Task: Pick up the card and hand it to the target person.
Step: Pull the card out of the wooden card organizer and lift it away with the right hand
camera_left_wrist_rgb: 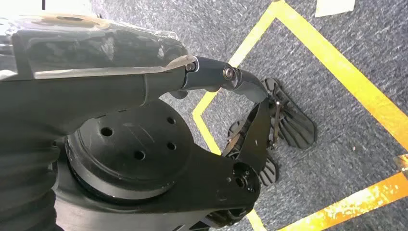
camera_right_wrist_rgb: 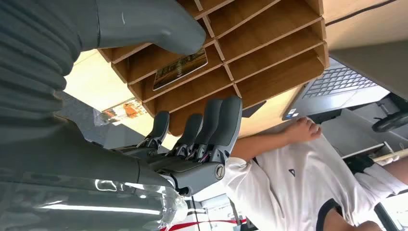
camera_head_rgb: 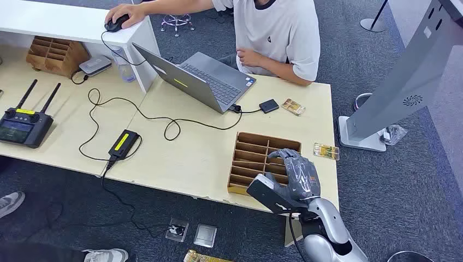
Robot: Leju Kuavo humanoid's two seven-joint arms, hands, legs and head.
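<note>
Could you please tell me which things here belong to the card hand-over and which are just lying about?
Job:
card in the organizer
right hand, held over the organizer, holding nothing
person at the desk

Lying about:
laptop
mouse
controller
power brick
packets on the desk
second organizer

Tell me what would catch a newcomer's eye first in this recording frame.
The robot's right hand, empty with fingers apart, hovers over the wooden slotted organizer at the desk's near edge, where a card lies in one compartment. Across the desk, a person in a white shirt sits behind an open laptop.
</note>
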